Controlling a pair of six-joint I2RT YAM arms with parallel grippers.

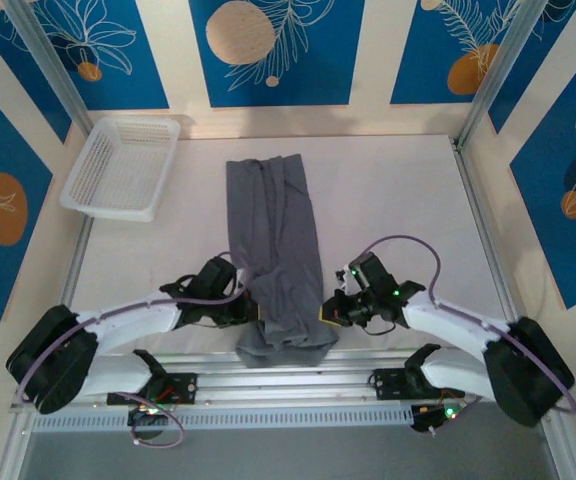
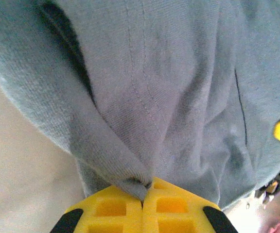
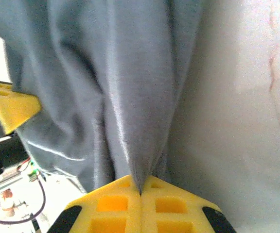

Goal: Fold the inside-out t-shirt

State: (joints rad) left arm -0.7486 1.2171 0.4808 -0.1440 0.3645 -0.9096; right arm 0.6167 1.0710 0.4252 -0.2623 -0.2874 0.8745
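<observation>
A slate-grey soft cloth t-shirt [image 1: 276, 250], narrowed to a long strip, lies down the middle of the white table [image 1: 408, 200], its near end at the table's near edge. The left gripper [image 2: 142, 193] and the right gripper [image 3: 140, 188], yellow jaws clenched, each pinch a tuck of cloth at opposite side edges of that end, presumably so both corners lift together for a crosswise fold. A white mesh basket [image 1: 123, 165] stands apart, far left.

Item count: one grey t-shirt [image 1: 278, 240], one white mesh basket [image 1: 111, 209], one counter [image 1: 398, 195], and two tools: one left tool [image 2: 142, 198], one right tool [image 3: 140, 191].
</observation>
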